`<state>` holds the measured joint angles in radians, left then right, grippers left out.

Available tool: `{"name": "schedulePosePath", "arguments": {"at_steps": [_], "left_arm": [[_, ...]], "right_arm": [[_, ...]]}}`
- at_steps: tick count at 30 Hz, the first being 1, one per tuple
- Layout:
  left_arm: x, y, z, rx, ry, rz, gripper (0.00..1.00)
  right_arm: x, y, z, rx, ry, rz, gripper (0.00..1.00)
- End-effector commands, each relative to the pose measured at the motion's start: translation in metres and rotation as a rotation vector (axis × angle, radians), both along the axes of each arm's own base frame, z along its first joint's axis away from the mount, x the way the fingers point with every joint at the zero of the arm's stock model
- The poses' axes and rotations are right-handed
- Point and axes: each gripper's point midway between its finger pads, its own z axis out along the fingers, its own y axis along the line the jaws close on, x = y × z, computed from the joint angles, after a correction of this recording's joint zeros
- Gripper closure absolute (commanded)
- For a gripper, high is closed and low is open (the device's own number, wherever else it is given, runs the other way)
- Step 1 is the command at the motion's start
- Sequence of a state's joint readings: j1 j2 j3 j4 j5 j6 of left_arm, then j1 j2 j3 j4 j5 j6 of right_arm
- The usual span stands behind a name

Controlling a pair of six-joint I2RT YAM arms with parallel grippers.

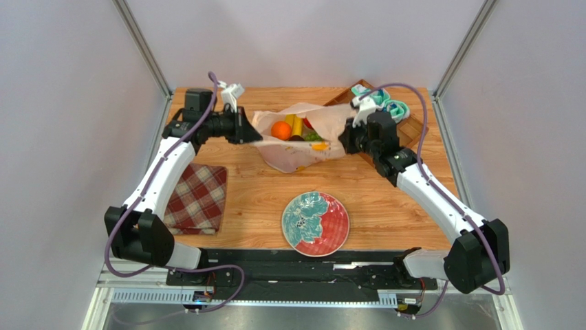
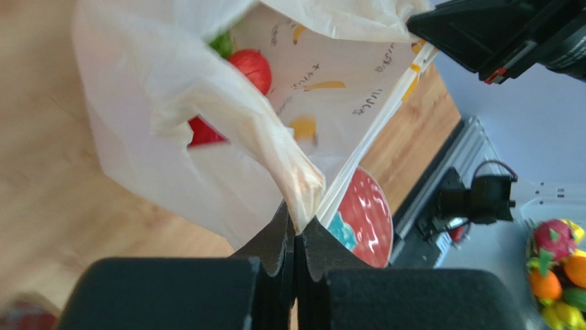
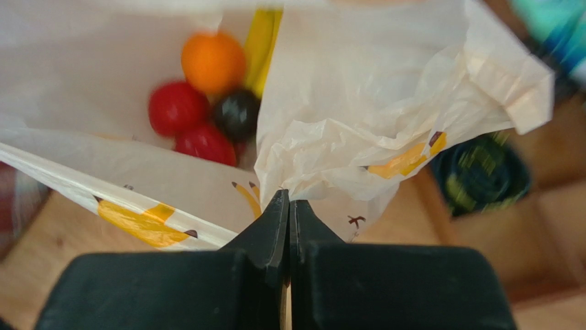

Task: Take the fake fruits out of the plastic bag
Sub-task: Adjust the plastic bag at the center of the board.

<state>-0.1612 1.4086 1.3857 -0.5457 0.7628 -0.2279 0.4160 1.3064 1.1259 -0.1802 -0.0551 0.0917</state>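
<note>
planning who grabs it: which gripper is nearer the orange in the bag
Left. The left gripper pinches the bag beside the orange; the right gripper grips its far side.

The crinkly cream plastic bag (image 1: 297,155) gapes open, glossy fake fruits (image 1: 282,130) clustered inside it

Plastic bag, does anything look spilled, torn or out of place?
Nothing stands out. The plastic bag is pinched at opposite edges by the left gripper and right gripper, and the fake fruits sit inside it; no spill or tear visible.
</note>
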Motion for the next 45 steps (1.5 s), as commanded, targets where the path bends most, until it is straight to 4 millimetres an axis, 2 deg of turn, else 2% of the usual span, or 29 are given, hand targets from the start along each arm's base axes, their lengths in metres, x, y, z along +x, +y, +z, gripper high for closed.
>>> {"name": "schedulePosePath", "arguments": {"at_steps": [1, 2, 4, 5, 7, 8, 11, 12, 13, 16, 17, 20, 21, 23, 24, 26, 27, 28, 29, 31, 32, 33, 35, 38, 39, 41, 42, 43, 45], "left_arm": [[-0.028, 0.016, -0.054, 0.082, 0.140, 0.010, 1.00], [-0.033, 0.016, -0.056, 0.082, 0.151, 0.005, 1.00], [-0.039, 0.014, -0.055, 0.071, 0.161, -0.016, 1.00], [-0.042, 0.013, -0.055, 0.067, 0.166, -0.022, 1.00], [-0.044, 0.010, -0.055, 0.058, 0.177, -0.029, 1.00], [-0.044, 0.009, -0.055, 0.055, 0.182, -0.030, 1.00], [-0.047, 0.004, -0.057, 0.049, 0.187, -0.043, 1.00], [-0.048, 0.003, -0.057, 0.048, 0.186, -0.048, 1.00], [-0.051, 0.001, -0.056, 0.041, 0.185, -0.055, 1.00], [-0.055, 0.001, -0.057, 0.038, 0.175, -0.052, 1.00], [-0.057, 0.001, -0.060, 0.035, 0.183, -0.051, 1.00], [-0.063, 0.001, -0.064, 0.030, 0.187, -0.050, 1.00], [-0.064, 0.001, -0.065, 0.031, 0.187, -0.051, 1.00], [-0.064, 0.002, -0.069, 0.033, 0.192, -0.054, 1.00], [-0.063, 0.002, -0.068, 0.035, 0.186, -0.052, 1.00], [-0.061, 0.003, -0.069, 0.043, 0.183, -0.047, 1.00], [-0.059, 0.004, -0.071, 0.052, 0.181, -0.039, 1.00], [-0.058, 0.005, -0.073, 0.057, 0.186, -0.033, 1.00], [-0.057, 0.005, -0.074, 0.063, 0.182, -0.028, 1.00], [-0.054, 0.007, -0.078, 0.076, 0.182, -0.015, 1.00], [-0.052, 0.008, -0.078, 0.078, 0.176, -0.009, 1.00], [-0.052, 0.008, -0.080, 0.080, 0.179, -0.006, 1.00], [-0.052, 0.008, -0.082, 0.080, 0.185, -0.002, 1.00], [-0.055, 0.009, -0.084, 0.083, 0.195, -0.001, 0.95], [-0.056, 0.009, -0.086, 0.084, 0.200, -0.001, 0.93], [-0.059, 0.010, -0.088, 0.082, 0.212, 0.002, 0.87], [-0.061, 0.009, -0.090, 0.080, 0.219, 0.001, 0.86], [-0.062, 0.009, -0.090, 0.077, 0.226, 0.003, 0.86], [-0.067, 0.011, -0.092, 0.085, 0.237, 0.009, 0.86]], "right_arm": [[-0.059, -0.039, -0.101, -0.089, 0.319, -0.068, 0.95], [-0.073, -0.042, -0.113, -0.108, 0.369, -0.055, 0.82], [-0.087, -0.039, -0.106, -0.120, 0.388, 0.010, 0.65], [-0.095, -0.038, -0.095, -0.131, 0.407, 0.037, 0.56], [-0.102, -0.029, -0.065, -0.121, 0.364, 0.128, 0.45], [-0.104, -0.024, -0.035, -0.113, 0.324, 0.165, 0.38], [-0.114, -0.012, 0.010, -0.128, 0.231, 0.282, 0.37], [-0.114, -0.006, 0.037, -0.121, 0.165, 0.314, 0.37], [-0.115, -0.004, 0.049, -0.141, 0.118, 0.344, 0.37], [-0.114, 0.016, 0.067, -0.175, 0.024, 0.427, 0.38], [-0.111, 0.031, 0.065, -0.215, -0.021, 0.488, 0.42], [-0.099, 0.059, 0.054, -0.231, -0.045, 0.547, 0.49], [-0.089, 0.069, 0.034, -0.235, 0.009, 0.558, 0.51], [-0.078, 0.087, 0.016, -0.200, 0.051, 0.550, 0.57], [-0.061, 0.089, -0.011, -0.224, 0.115, 0.488, 0.58], [-0.051, 0.096, -0.036, -0.200, 0.200, 0.431, 0.62], [-0.051, 0.101, -0.057, -0.181, 0.278, 0.404, 0.64], [-0.056, 0.104, -0.071, -0.188, 0.314, 0.407, 0.66], [-0.076, 0.112, -0.097, -0.204, 0.384, 0.435, 0.68], [-0.102, 0.120, -0.121, -0.245, 0.426, 0.491, 0.69], [-0.125, 0.129, -0.134, -0.265, 0.448, 0.544, 0.70], [-0.142, 0.127, -0.150, -0.285, 0.483, 0.568, 0.70], [-0.146, 0.132, -0.146, -0.263, 0.458, 0.550, 0.70], [-0.121, 0.135, -0.122, -0.269, 0.353, 0.509, 0.71], [-0.104, 0.137, -0.105, -0.259, 0.304, 0.469, 0.71], [-0.081, 0.134, -0.101, -0.241, 0.308, 0.400, 0.69], [-0.069, 0.138, -0.091, -0.219, 0.299, 0.377, 0.68], [-0.059, 0.135, -0.090, -0.203, 0.314, 0.344, 0.64], [-0.046, 0.136, -0.103, -0.213, 0.343, 0.299, 0.57]]}}
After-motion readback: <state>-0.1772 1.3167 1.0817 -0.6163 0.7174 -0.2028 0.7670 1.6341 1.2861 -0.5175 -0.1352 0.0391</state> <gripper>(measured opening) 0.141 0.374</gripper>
